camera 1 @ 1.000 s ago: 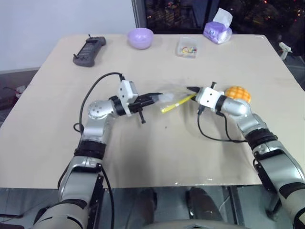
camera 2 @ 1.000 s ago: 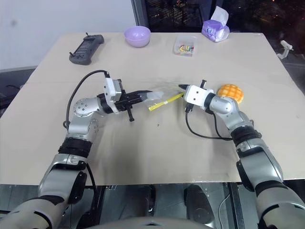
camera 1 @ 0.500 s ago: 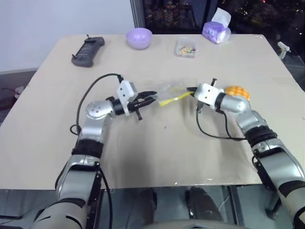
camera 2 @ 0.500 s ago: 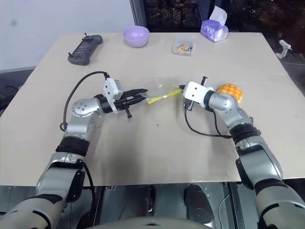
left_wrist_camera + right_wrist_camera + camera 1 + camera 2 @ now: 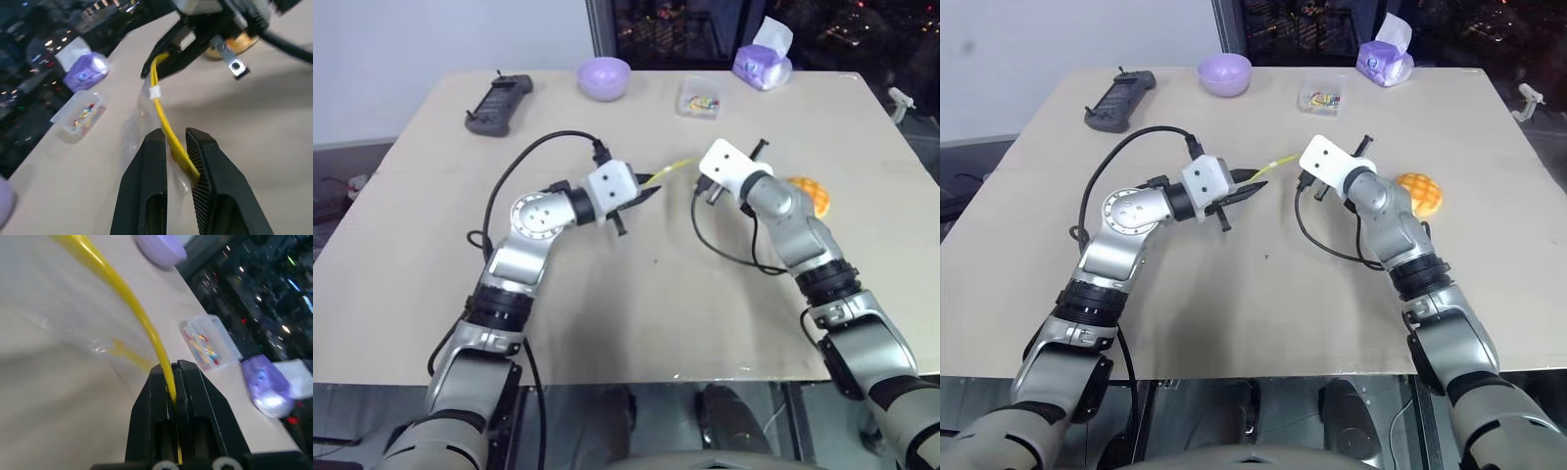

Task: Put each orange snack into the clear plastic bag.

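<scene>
The clear plastic bag (image 5: 138, 128) hangs above the table between my two grippers, its yellow zip strip (image 5: 672, 167) running from one to the other. My left gripper (image 5: 176, 141) is part open around the strip's near end, which passes between its fingers. At the strip's other end my right gripper (image 5: 174, 368) is pinched tight on it, with the crinkly film (image 5: 73, 298) spreading beyond. One orange snack (image 5: 1422, 192), a domed bun with a grid top, lies on the table just behind my right forearm, partly hidden by it.
Along the table's far edge stand a black handset (image 5: 497, 102), a purple bowl (image 5: 604, 76), a small clear box of colourful bits (image 5: 698, 97) and a purple tissue pack (image 5: 762, 62). A small white object (image 5: 899, 99) sits off the right edge.
My right gripper has risen. My left gripper moved right, closer to the right one, and rolled; it let go of the film and is now part open around the zip strip.
</scene>
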`<move>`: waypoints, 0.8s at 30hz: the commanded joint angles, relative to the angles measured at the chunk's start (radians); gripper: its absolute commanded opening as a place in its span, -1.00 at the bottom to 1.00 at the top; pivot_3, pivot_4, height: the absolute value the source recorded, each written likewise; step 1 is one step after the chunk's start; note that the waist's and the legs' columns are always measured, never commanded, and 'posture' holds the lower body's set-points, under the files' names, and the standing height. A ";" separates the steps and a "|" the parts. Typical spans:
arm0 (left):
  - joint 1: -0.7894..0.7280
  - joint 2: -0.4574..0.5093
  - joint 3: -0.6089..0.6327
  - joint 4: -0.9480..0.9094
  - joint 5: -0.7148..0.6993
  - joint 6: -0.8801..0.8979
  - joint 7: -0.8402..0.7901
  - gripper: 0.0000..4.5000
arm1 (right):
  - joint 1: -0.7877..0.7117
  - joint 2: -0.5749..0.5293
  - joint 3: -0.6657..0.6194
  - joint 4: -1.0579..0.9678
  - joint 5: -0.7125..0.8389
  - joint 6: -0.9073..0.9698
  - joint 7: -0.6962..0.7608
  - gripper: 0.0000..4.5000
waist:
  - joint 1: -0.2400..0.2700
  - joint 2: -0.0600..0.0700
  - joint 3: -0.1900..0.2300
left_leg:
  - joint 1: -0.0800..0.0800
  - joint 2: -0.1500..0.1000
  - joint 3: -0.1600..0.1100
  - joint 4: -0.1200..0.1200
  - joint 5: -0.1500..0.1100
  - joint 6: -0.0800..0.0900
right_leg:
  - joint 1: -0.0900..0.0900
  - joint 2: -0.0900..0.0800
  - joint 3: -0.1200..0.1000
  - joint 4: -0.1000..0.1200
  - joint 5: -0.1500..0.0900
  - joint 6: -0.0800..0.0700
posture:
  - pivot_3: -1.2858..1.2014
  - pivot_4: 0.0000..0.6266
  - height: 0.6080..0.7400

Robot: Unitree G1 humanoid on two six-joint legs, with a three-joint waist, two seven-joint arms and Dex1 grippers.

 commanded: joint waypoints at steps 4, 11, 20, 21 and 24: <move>-0.022 -0.033 -0.006 -0.078 0.101 0.115 0.140 -0.68 | 0.011 0.023 0.030 -0.100 -0.051 0.088 -0.026 -1.00 | 0.001 0.000 0.000 | 0.000 0.000 0.000 0.000 0.000 0.000 | 0.000 0.000 0.000 0.000 0.000 0.000 | 0.03 -0.52 1.00; -0.011 -0.059 -0.001 -0.111 0.140 0.211 0.217 -0.68 | 0.031 0.048 0.045 -0.142 -0.062 0.117 -0.031 -1.00 | 0.000 0.000 0.000 | 0.000 0.000 0.000 0.000 0.000 0.000 | 0.000 0.000 0.000 0.000 0.000 0.000 | 0.03 -0.52 1.00; -0.019 -0.066 -0.012 -0.220 0.144 0.354 0.221 -0.68 | 0.044 0.041 0.059 -0.141 -0.078 0.110 -0.043 -1.00 | 0.002 0.000 0.000 | 0.000 0.000 0.000 0.000 0.000 0.000 | 0.000 0.000 0.000 0.000 0.000 0.000 | 0.03 -0.52 1.00; -0.020 -0.066 -0.012 -0.236 0.144 0.377 0.219 -0.68 | 0.045 0.040 0.060 -0.140 -0.081 0.109 -0.046 -1.00 | 0.002 0.000 0.000 | 0.000 0.000 0.000 0.000 0.000 0.000 | 0.000 0.000 0.000 0.000 0.000 0.000 | 0.03 -0.52 1.00; -0.025 -0.050 -0.027 -0.304 0.149 0.474 0.189 -0.68 | 0.045 0.041 0.065 -0.129 -0.091 0.106 -0.060 -1.00 | 0.001 0.000 0.000 | 0.000 0.000 0.000 0.000 0.000 0.000 | 0.000 0.000 0.000 0.000 0.000 0.000 | 0.03 -0.52 1.00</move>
